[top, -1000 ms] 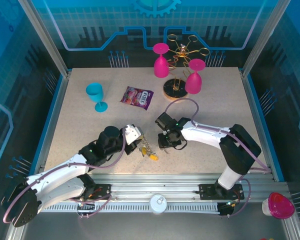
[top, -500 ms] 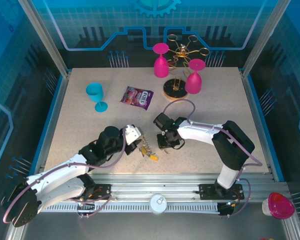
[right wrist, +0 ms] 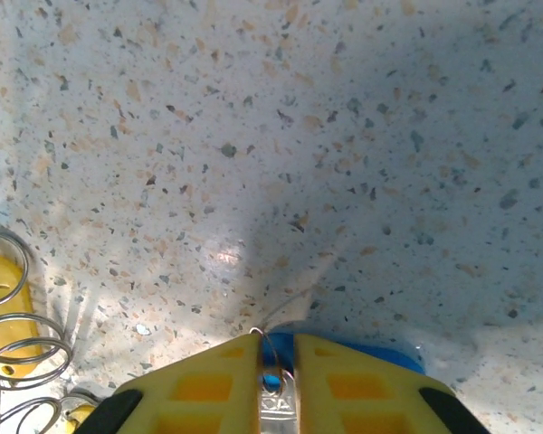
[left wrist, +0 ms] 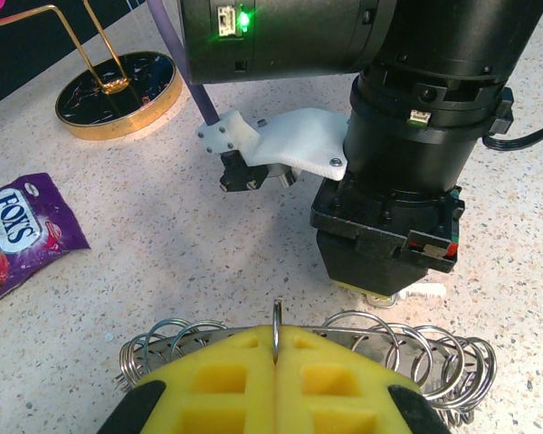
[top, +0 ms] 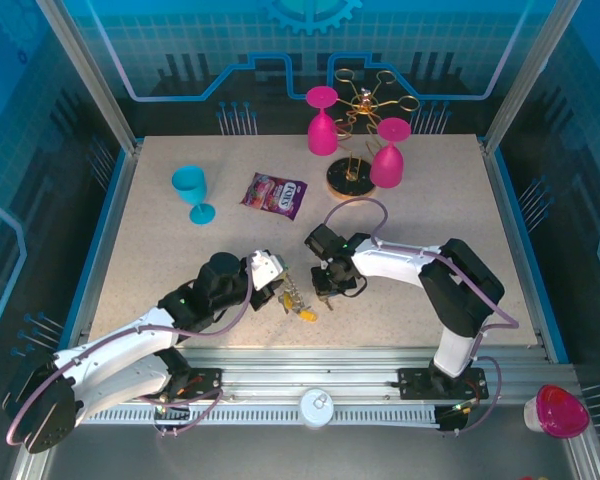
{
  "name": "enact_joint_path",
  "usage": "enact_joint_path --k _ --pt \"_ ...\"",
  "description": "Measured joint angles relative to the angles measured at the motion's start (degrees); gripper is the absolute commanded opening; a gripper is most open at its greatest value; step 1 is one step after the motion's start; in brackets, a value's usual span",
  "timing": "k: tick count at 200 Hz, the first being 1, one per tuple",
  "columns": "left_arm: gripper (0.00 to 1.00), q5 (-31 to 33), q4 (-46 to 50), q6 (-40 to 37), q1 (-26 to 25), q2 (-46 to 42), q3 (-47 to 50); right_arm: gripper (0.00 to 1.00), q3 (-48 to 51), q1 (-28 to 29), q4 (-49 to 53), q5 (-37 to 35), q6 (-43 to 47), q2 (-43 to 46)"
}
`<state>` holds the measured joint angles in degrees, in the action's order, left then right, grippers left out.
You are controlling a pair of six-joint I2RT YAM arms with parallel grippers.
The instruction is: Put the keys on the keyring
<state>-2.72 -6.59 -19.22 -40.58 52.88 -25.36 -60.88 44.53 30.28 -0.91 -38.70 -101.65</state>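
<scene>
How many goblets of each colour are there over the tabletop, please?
Pink goblets: 2
Blue goblet: 1
Total: 3

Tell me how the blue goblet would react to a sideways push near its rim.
The blue goblet stands upright on a narrow stem and small base, so it would probably tip rather than slide. It looks like light plastic; once down, its round bowl would likely roll.
</scene>
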Motion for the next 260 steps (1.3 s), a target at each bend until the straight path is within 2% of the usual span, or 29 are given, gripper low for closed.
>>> enact_joint_path --k 15,61,86,120,164,204,260 --pt "0.0 0.0 0.0 -0.2 0.0 0.0 0.0 0.07 0.0 0.0 -0.2 0.1 0.0 0.0" --pt "0.0 0.0 0.0 -0.2 0.0 0.0 0.0 0.02 -0.6 0.0 -0.9 1.0 -0.1 0.0" --pt "0.0 0.2 0.0 -0.2 0.0 0.0 0.0 0.09 -0.6 0.0 -0.9 1.1 0.0 0.0" --pt "0.0 0.2 0.0 -0.2 0.0 0.0 0.0 0.12 -2.5 0.0 -0.6 1.1 0.5 -1.6" --pt "0.0 0.2 0.0 -0.4 0.0 0.0 0.0 0.15 -4.0 0.0 -0.1 0.9 1.4 -3.6" --pt "0.0 0.2 0.0 -0.4 0.0 0.0 0.0 0.11 -4.4 0.0 0.2 0.9 1.7 -3.7" --pt "0.0 0.2 0.0 -0.4 0.0 0.0 0.0 0.17 -4.4 0.0 1.4 0.0 1.9 -3.7"
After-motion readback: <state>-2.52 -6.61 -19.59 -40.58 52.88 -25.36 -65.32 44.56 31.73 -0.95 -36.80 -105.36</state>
